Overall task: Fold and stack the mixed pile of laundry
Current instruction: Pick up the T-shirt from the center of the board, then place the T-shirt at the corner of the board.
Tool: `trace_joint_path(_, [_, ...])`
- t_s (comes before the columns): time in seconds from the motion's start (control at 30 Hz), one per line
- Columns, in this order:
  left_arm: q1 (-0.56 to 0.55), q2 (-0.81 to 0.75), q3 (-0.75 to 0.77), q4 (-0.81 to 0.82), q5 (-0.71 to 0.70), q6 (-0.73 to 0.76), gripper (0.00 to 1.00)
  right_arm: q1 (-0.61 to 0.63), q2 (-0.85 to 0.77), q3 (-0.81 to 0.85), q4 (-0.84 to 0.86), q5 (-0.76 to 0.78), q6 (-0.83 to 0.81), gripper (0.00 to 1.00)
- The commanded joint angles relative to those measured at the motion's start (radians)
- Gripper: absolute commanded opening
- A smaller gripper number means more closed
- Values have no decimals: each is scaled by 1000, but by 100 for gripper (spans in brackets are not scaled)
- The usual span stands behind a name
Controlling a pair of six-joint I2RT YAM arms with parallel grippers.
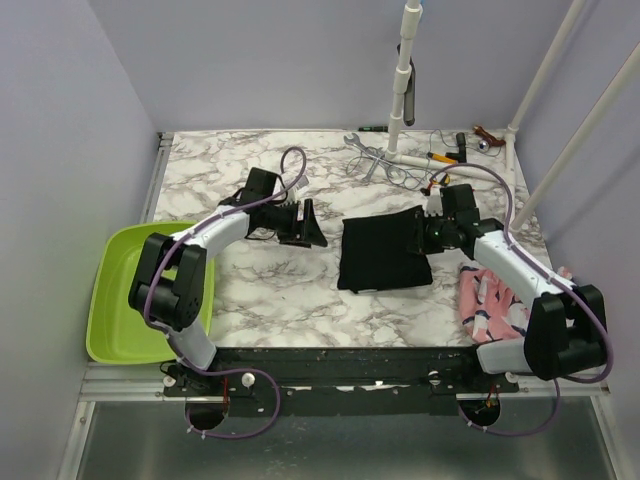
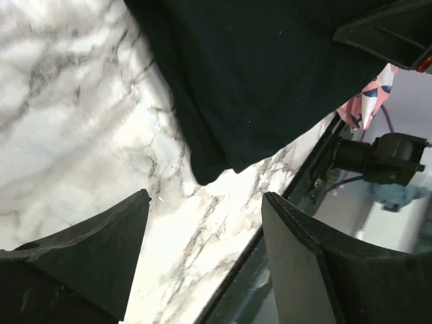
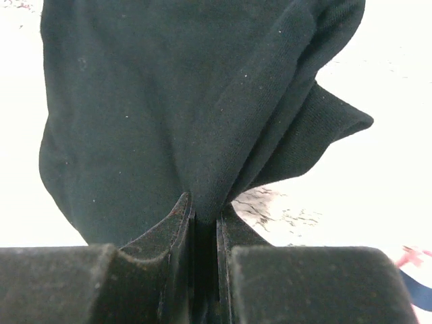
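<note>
My right gripper (image 3: pixel 206 229) is clamped on a raised fold of the black garment (image 1: pixel 385 255); in the right wrist view the cloth fills the narrow slot between the fingers, and how deep it goes in is hidden. The garment lies roughly folded at the middle of the marble table (image 1: pixel 280 290), its right edge hidden under that gripper (image 1: pixel 428 235) from above.

My left gripper (image 2: pixel 202 270) stands with its fingers (image 2: pixel 88 263) well apart, marble and the table's dark edge showing between them. A rounded corner of the black garment (image 2: pixel 270 81) lies just ahead of the tips, not touching. From above, this gripper (image 1: pixel 305 225) sits to the left of the cloth, apart from it.

The pink shark-print garment (image 1: pixel 490 300) is bunched at the near right edge, partly covered by my right arm, so I cannot make out its full shape. A sliver of navy at the lower right corner of the right wrist view is cut off; I cannot tell what it is.

The lime green basin (image 1: pixel 120 300) hangs over the left edge, partly behind my left arm
</note>
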Motion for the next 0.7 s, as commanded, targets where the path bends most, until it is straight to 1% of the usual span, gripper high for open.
trace_joint_path(0.0, [11, -91, 81, -104, 24, 284, 71, 0, -50, 75, -181, 64, -178, 1])
trace_joint_path(0.1, [14, -146, 76, -137, 4, 381, 74, 0, -77, 121, -270, 144, -232, 1])
trace_joint_path(0.2, [14, -187, 72, -162, 11, 425, 77, 0, -139, 154, -325, 198, -293, 1])
trace_joint_path(0.3, [14, -219, 63, -161, 26, 463, 86, 0, -206, 183, -435, 297, -375, 1])
trace_joint_path(0.33, [14, -231, 61, -157, 26, 468, 91, 0, -223, 194, -488, 332, -406, 1])
trace_joint_path(0.43, [14, -255, 53, -148, 24, 472, 91, -1, -290, 193, -585, 467, -432, 1])
trace_joint_path(0.53, [12, -266, 46, -142, 36, 474, 92, 0, -373, 186, -649, 511, -473, 1])
trace_joint_path(0.67, [8, -265, 45, -139, 46, 471, 92, 0, -408, 198, -751, 599, -476, 1])
